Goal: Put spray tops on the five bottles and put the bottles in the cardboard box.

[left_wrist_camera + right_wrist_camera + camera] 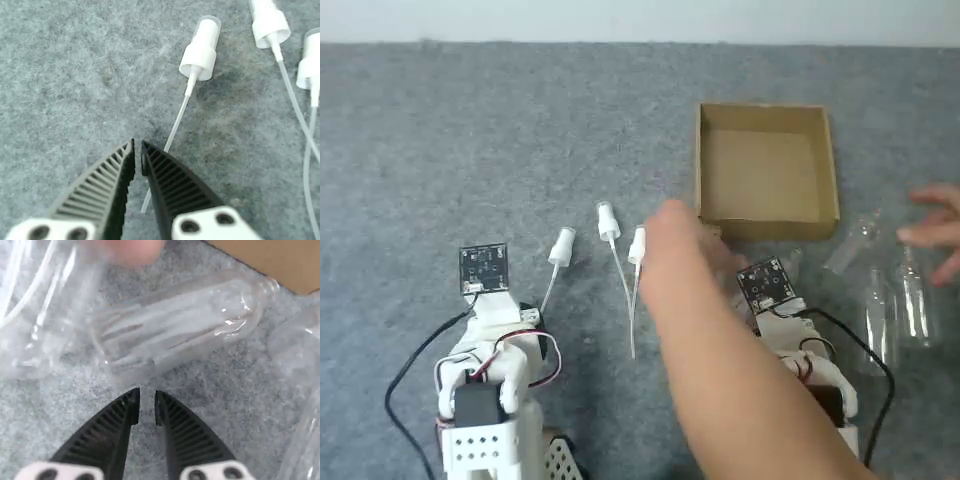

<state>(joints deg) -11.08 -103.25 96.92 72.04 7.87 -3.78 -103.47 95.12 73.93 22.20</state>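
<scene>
Three white spray tops lie on the grey mat, their thin tubes trailing toward the arms. In the left wrist view my left gripper is shut on nothing, its tips just beside the tube of the nearest spray top. My right gripper is shut and empty, a little short of a clear bottle lying on its side. More clear bottles sit at the right. The cardboard box stands open at the back right.
A person's arm reaches across the right arm toward the spray tops, its fingertips near the lying bottle. A second hand hovers over the bottles at the right edge. The box corner lies beyond the bottle.
</scene>
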